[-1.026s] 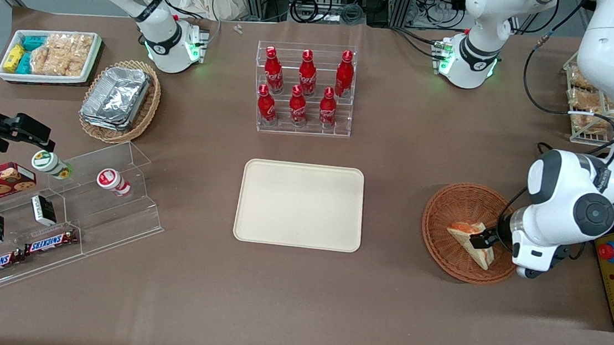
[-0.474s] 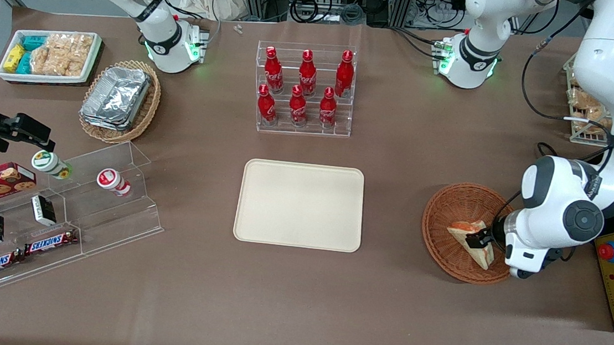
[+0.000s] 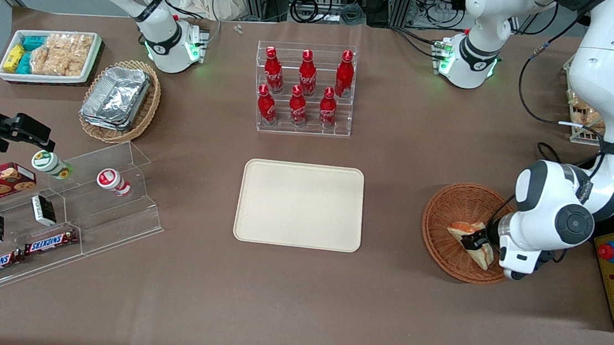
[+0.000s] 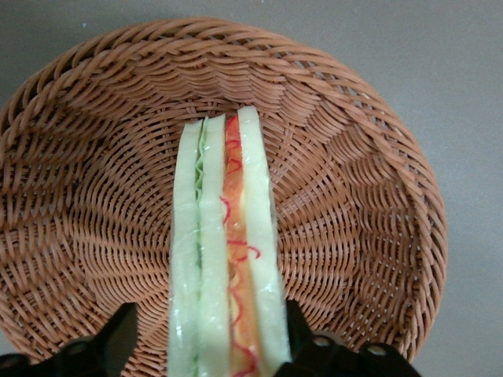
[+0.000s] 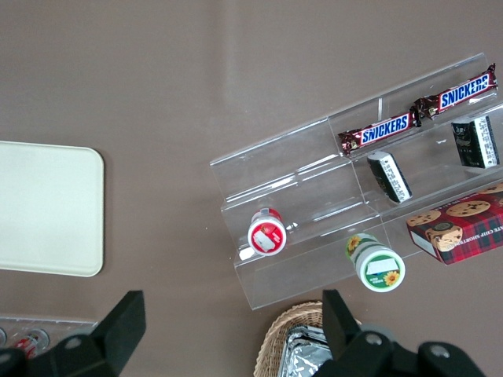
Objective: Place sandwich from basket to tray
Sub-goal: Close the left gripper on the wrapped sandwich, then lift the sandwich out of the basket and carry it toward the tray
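Sandwich [image 4: 224, 251] being pinched by gripper [image 4: 212, 353] across its flat bread faces, sparing the filling; still edge-up in basket [image 4: 354, 196], for carrying toward tray [image 3: 299, 205], well apart, bare

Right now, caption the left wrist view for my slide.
Gripper straddling the upright sandwich inside the wicker basket.

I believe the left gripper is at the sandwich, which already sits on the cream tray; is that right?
Not quite. The gripper is at the sandwich, but the sandwich is in the round wicker basket, as the left wrist view shows. The tray holds nothing.
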